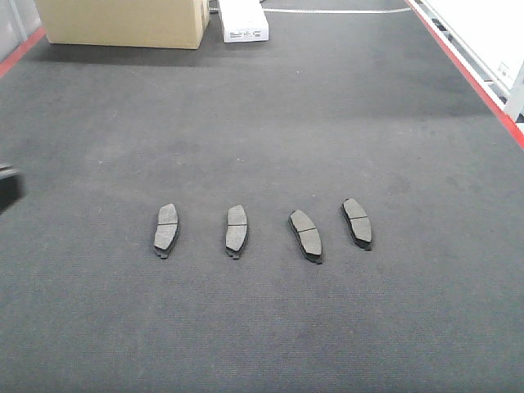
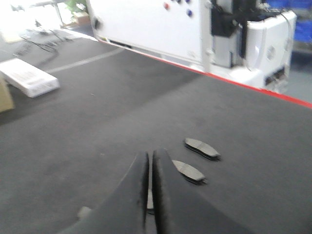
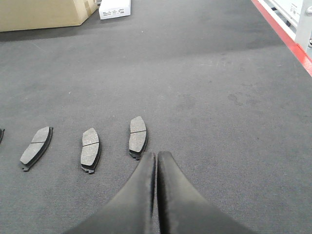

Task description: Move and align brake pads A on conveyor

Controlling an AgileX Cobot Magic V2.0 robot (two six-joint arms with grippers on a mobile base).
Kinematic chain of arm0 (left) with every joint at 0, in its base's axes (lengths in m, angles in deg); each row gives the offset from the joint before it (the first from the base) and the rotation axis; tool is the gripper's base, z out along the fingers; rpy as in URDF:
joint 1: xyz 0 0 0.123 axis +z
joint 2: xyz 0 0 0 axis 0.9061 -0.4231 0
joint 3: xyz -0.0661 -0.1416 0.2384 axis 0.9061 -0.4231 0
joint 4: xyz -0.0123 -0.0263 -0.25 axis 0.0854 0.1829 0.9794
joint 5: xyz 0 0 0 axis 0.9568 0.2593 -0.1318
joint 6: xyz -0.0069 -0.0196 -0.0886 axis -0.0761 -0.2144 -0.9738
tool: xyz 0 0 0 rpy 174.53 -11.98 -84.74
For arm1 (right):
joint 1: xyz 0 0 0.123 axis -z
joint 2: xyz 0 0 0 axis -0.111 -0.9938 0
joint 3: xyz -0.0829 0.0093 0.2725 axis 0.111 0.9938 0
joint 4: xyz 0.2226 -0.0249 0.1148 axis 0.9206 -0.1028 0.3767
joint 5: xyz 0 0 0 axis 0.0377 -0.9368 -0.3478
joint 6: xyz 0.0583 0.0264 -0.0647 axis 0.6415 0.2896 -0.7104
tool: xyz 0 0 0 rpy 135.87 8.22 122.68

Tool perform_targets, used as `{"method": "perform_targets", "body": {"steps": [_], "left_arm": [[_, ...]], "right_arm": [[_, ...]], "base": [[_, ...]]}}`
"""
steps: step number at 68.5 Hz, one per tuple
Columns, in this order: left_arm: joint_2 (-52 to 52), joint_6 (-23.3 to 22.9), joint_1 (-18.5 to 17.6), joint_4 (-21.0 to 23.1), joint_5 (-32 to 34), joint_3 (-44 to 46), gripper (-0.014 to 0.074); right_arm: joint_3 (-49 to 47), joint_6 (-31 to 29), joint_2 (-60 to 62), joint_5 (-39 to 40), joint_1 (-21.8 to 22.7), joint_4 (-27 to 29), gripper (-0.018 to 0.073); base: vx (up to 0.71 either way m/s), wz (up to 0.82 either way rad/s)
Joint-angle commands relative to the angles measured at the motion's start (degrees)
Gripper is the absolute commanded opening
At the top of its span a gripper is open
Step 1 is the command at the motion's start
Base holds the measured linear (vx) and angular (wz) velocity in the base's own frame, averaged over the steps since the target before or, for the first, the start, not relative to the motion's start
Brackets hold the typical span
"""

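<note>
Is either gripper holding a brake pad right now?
No. All four brake pads lie untouched on the conveyor.

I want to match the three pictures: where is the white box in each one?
Front view: the white box is at the top edge, near the centre.
Left wrist view: far left, upper half.
Right wrist view: top edge, left of centre.
Shared landmark: the cardboard box just beside it.

Conveyor (image 1: 262, 106): matt, felt-like dark grey cloth, fine rough nap; red edge strips. Brake pads A (image 1: 237, 228): dull grey, grainy faces. Box (image 1: 123, 20), upper left: plain matt cardboard.
</note>
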Motion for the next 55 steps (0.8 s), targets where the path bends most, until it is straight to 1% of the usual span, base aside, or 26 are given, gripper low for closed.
{"method": "perform_targets", "body": {"steps": [1,6,8,9,12,14,17,22,26,29,33,42,48,55], "left_arm": [[5.95,-1.33,4.49,-0.21,6.14,-3.14,-0.0006],[10.95,-1.53,10.1,-0.21,6.14,-7.17,-0.0006],[14.06,-1.53,13.58,-0.21,6.07,-9.02,-0.0006],[15.12,-1.53,14.17,-0.21,6.07,-9.76,-0.0006],[18.91,-1.53,19.04,-0.21,6.07,-12.37,-0.0006],[21.07,-1.53,20.83,-0.21,6.07,-13.81,-0.0006],[25.15,-1.53,25.29,-0.21,6.07,-16.62,-0.0006],[29.71,-1.53,30.78,-0.21,6.07,-20.42,-0.0006],[32.73,-1.53,33.76,-0.21,6.07,-22.93,-0.0006],[34.12,-1.53,35.22,-0.21,6.21,-24.42,-0.0006],[33.97,-1.53,36.17,-0.26,7.11,-26.46,-0.0006],[33.97,-1.53,36.16,-0.26,9.31,-30.38,-0.0006],[33.97,-1.53,36.16,-0.26,12.44,-34.22,-0.0006],[33.97,-1.53,36.16,-0.14,17.88,-38.89,-0.0006]], "right_arm": [[-1.52,-0.18,-0.21,3.19,0.19,-1.98,-0.001],[-1.52,-0.18,-0.21,3.19,0.19,-1.98,-0.001],[-1.52,-0.18,-0.21,3.19,0.19,-1.98,-0.001],[-1.52,-0.18,-0.21,3.19,0.19,-1.98,-0.001],[-1.52,-0.18,-0.21,3.19,0.19,-1.98,-0.001],[-1.52,-0.18,-0.21,3.19,0.19,-1.98,-0.001],[-1.52,-0.18,-0.21,3.19,0.19,-1.98,-0.001],[-1.52,-0.18,-0.21,3.19,0.19,-1.98,-0.001],[-1.52,-0.18,-0.21,3.19,0.19,-1.98,-0.001],[-1.52,-0.18,-0.21,3.19,0.19,-1.98,-0.001],[-1.52,-0.18,-0.27,3.17,0.19,-1.98,-0.001],[-1.52,-0.18,-0.27,3.17,0.19,-1.98,-0.001],[-1.52,-0.18,-0.27,3.17,0.19,-1.98,-0.001],[-1.52,-0.18,-0.27,3.17,0.19,-1.98,-0.001]], "base": [[0.0,0.0],[0.0,0.0],[0.0,0.0],[0.0,0.0],[0.0,0.0],[0.0,0.0],[0.0,0.0],[0.0,0.0],[0.0,0.0],[0.0,0.0],[0.0,0.0],[0.0,0.0],[0.0,0.0],[0.0,0.0]]}}
